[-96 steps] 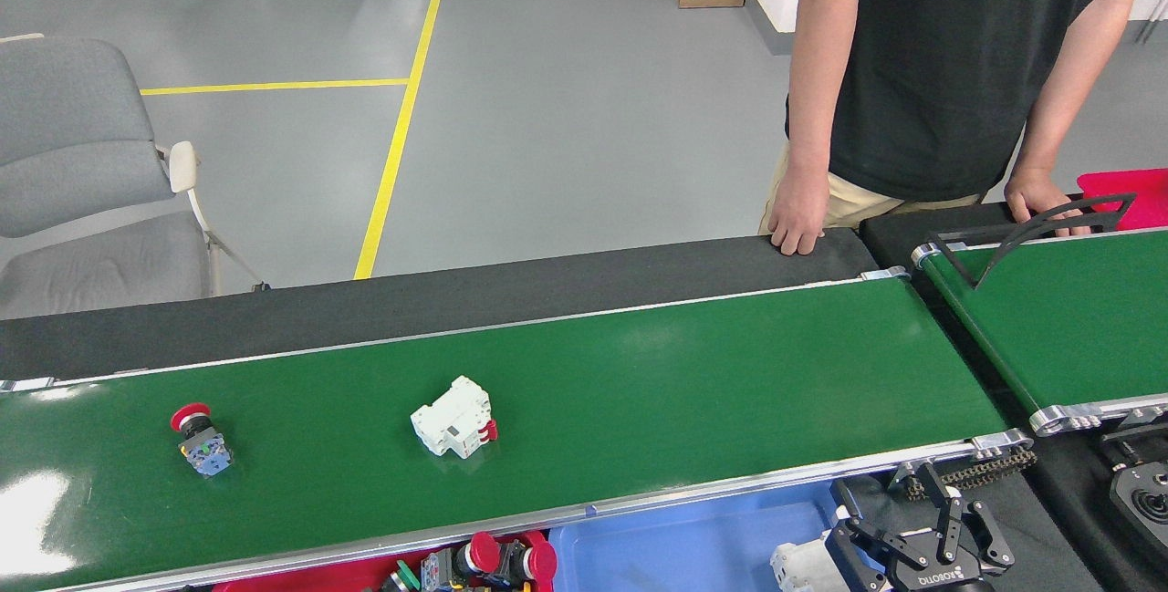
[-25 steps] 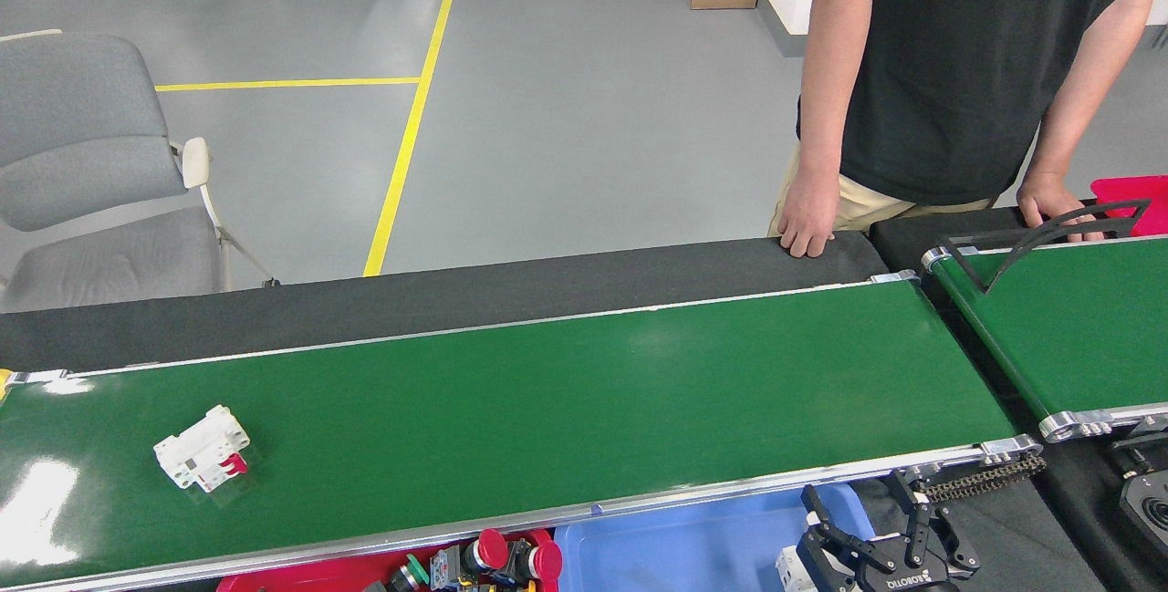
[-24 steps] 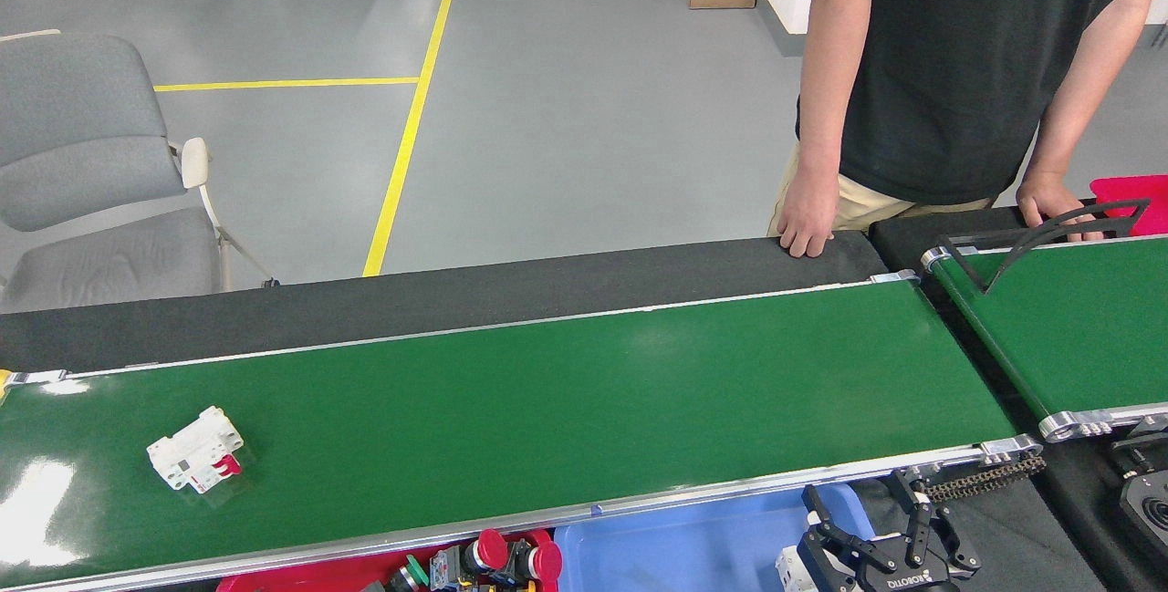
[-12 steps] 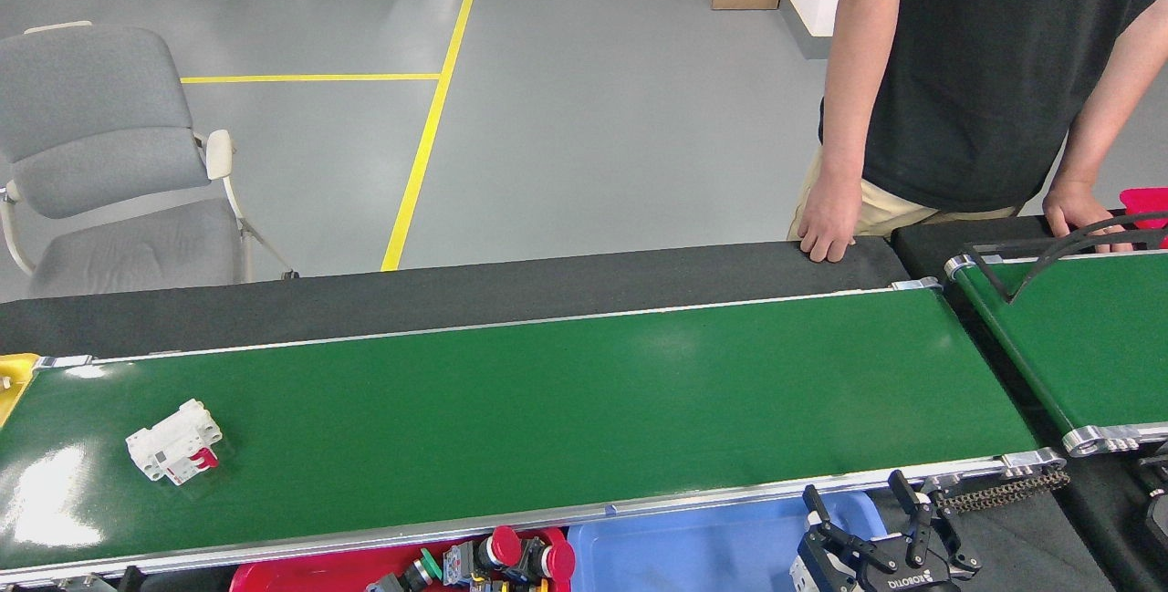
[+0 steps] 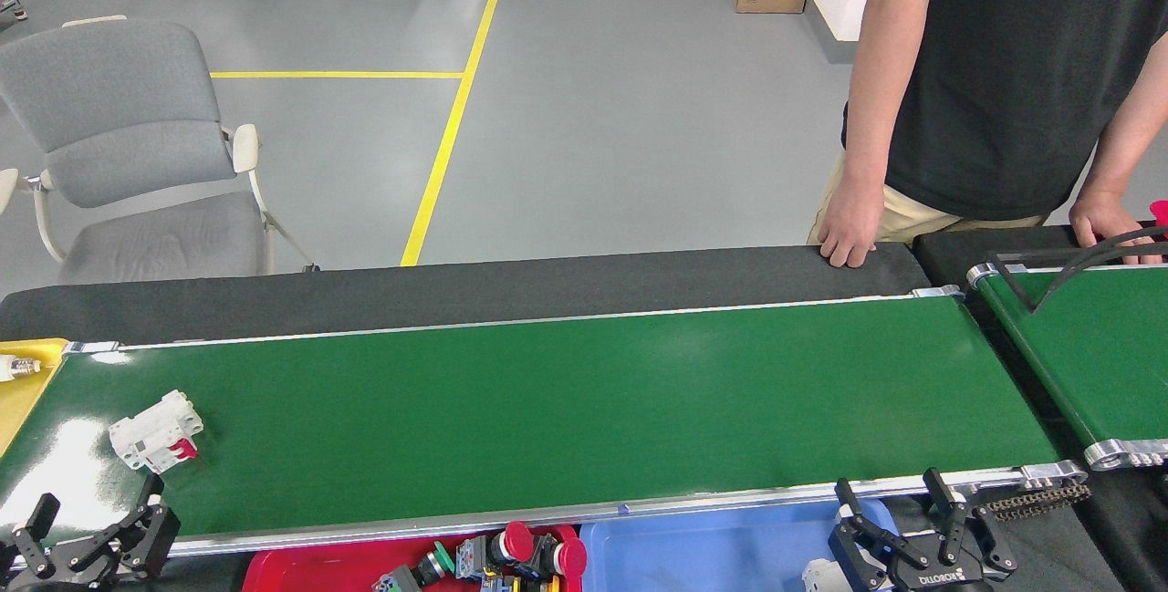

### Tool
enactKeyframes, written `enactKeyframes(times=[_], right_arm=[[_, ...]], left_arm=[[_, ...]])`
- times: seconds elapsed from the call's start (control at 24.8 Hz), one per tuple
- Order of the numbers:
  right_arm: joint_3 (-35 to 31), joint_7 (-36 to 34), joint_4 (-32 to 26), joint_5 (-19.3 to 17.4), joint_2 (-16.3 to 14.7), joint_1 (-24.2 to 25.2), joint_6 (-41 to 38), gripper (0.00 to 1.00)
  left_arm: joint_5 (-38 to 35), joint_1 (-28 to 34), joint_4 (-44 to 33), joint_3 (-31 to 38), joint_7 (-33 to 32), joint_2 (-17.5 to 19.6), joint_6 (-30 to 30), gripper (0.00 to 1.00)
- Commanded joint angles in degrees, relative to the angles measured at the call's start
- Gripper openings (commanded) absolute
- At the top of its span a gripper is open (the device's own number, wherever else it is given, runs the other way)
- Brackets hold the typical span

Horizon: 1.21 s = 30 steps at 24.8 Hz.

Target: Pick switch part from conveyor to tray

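A white switch part with red levers lies on the long green conveyor near its left end. My left gripper has come up at the bottom left corner, open, just below and to the left of the part, touching nothing. At the bottom right my right gripper stands open over the blue tray, nothing between its fingers. A white piece shows under its left side. The red tray holds several button parts.
A person stands beyond the belt at the right, one hand on the black edge strip, the other hand by the second, narrower belt. A yellow bin sits at the conveyor's left end. A grey chair stands beyond.
The white switch part rode the belt from the middle to the left end. The red-topped button left the view. My view panned left, and my left gripper came into view.
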Motion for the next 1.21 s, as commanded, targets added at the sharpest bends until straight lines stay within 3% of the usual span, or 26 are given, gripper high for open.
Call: enactKeyframes(times=[0.0,0.4,0.68,0.72,0.81,0.89,1.01,1.17], right_arm=[[-0.28,-0.19,-0.53,-0.17,-0.19,-0.34,-0.56,1.0],[-0.28,-0.19,-0.53,-0.17,-0.19,-0.34,-0.39,1.0],[-0.28,-0.19,-0.53,-0.17,-0.28,-0.43,-0.65,1.0],[-0.28,-0.19,-0.53,-0.17,-0.28,-0.43,-0.65,1.0],[-0.28,-0.19,-0.53,-0.17,-0.28,-0.43,-0.65,1.0],[-0.28,-0.19,-0.53,-0.17,-0.37,-0.43,-0.65,1.0],[-0.28,-0.19,-0.53,-0.17,-0.28,-0.43,-0.74,1.0],[-0.28,-0.19,-0.53,-0.17,-0.19,-0.52,-0.47,1.0]], left_arm=[[-0.1,-2.15,2.16,0.08,-0.24,1.96,0.26,0.99],[-0.1,-10.24,14.46,-3.26,-0.33,6.88,1.49,0.99],[-0.1,-17.44,25.62,-7.65,0.29,9.6,9.84,0.97],[-0.1,-18.85,27.64,-8.44,0.55,9.87,11.51,0.92],[0.08,-21.13,31.42,-8.97,2.31,9.87,13.27,0.7],[0.6,-22.8,34.5,-8.97,5.21,9.95,13.18,0.33],[0.78,-23.42,35.64,-8.62,8.46,9.95,13.09,0.16],[1.48,-23.42,34.68,-8.97,8.64,9.87,12.92,0.08]])
